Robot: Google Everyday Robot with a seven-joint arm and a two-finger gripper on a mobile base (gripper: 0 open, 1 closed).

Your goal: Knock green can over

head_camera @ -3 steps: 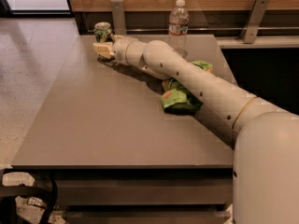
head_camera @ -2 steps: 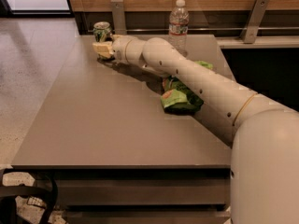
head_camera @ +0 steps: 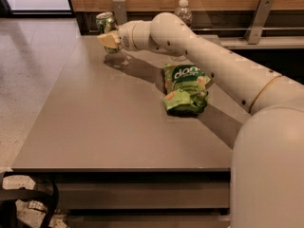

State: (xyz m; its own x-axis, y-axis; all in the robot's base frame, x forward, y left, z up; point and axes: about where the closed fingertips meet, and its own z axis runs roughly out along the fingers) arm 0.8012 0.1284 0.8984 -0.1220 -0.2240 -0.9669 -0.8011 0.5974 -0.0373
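The green can (head_camera: pixel 105 22) is held up over the far left corner of the grey table (head_camera: pixel 109 127). It has green-and-white sides and a silver top rim. My gripper (head_camera: pixel 109 39) is closed around the can, at its lower half, and hides that part. Whether the can is upright or slightly tipped cannot be told. My white arm (head_camera: pixel 204 56) reaches across the table from the right.
A flat green snack bag (head_camera: pixel 184 88) lies mid-table under the arm. A clear water bottle (head_camera: pixel 183 14) stands at the back behind the arm. A wooden wall with metal brackets (head_camera: pixel 259 18) runs along the far edge. The floor lies to the left.
My gripper has moved up, lifting the can with it. The arm has lifted, so more of the snack bag now shows. The can's top sits a little higher in view.
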